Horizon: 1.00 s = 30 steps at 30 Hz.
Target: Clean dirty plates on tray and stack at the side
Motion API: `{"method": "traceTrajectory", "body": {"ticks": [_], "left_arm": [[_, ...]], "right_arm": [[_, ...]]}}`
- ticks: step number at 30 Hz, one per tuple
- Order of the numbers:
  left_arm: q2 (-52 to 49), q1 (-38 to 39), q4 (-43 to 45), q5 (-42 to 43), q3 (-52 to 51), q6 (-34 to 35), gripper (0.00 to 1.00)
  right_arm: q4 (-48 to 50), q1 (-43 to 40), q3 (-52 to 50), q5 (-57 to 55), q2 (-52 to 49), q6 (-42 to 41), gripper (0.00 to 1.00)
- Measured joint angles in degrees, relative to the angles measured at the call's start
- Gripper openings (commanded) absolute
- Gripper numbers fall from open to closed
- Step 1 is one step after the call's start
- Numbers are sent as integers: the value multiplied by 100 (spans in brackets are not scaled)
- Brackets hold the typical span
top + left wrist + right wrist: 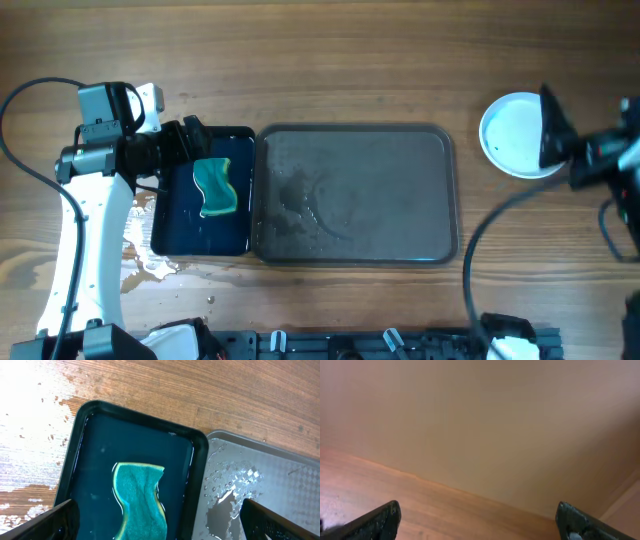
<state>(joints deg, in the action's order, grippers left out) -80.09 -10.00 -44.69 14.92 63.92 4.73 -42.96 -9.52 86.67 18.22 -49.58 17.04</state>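
Left of the tray [400, 200], the left gripper [194, 140] hangs wide open over the sponge [217, 187]. The tray lies bare of plates, long axis left-to-right; right of it the plates [508, 135] sit flat, face up, apparently stacked. High above the table, to their right, the right gripper [555, 135] stands wide open: stacking looks complete, so the next move calls for a clean retreat without nudging them.

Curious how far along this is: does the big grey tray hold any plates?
Empty of plates: the grey tray shows only water streaks; a white plate sits off to its side.
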Motion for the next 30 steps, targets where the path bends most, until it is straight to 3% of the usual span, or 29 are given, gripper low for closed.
{"method": "traceTrajectory", "body": {"ticks": [19,30], "left_arm": [[0,0,0,0,0,0,100],[0,0,-2,0,0,0,100]], "right_arm": [[-1045,0,4,22,289,133,100],[-1067,0,4,431,289,133,100]]}}
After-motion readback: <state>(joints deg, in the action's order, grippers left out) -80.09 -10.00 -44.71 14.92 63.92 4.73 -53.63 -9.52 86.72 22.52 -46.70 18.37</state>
